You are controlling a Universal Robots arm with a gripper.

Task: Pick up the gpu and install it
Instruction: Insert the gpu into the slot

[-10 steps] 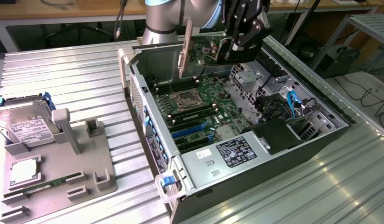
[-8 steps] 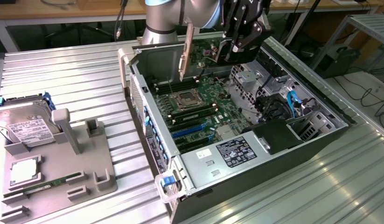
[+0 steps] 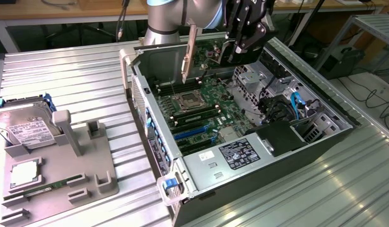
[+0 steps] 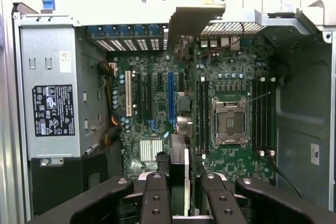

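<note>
Because the computer case [image 3: 141, 101] lay on its side with the cover off on the ribbed metal table [image 3: 74, 71], we could look straight down onto the motherboard [image 3: 203, 106]. We judged it had been laid that way so the arm could reach the slots from above.

On the exterior view's left sat a grey fixture tray [image 3: 96, 158], well apart from the case. It cradled the hard drive [image 3: 27, 125] at its far end and the memory stick [image 3: 52, 187] in a near groove, presumably so that each part waited in a known spot.

Over the far end of the case hung the gripper [image 4: 182, 178], its jaws clamped on the gpu [image 4: 179, 153], one finger against each face. We saw the card held on edge, clear of the board and not seated. Its length ran roughly parallel to the blue expansion slot [image 4: 170, 95], and we thought this kept its connector edge facing the board.

Its silver bracket [image 3: 190, 52] pointed toward the case's rear wall on the exterior view's left, where the slot openings sat. We took that as the reason for gripping the card toward its other end.
</note>
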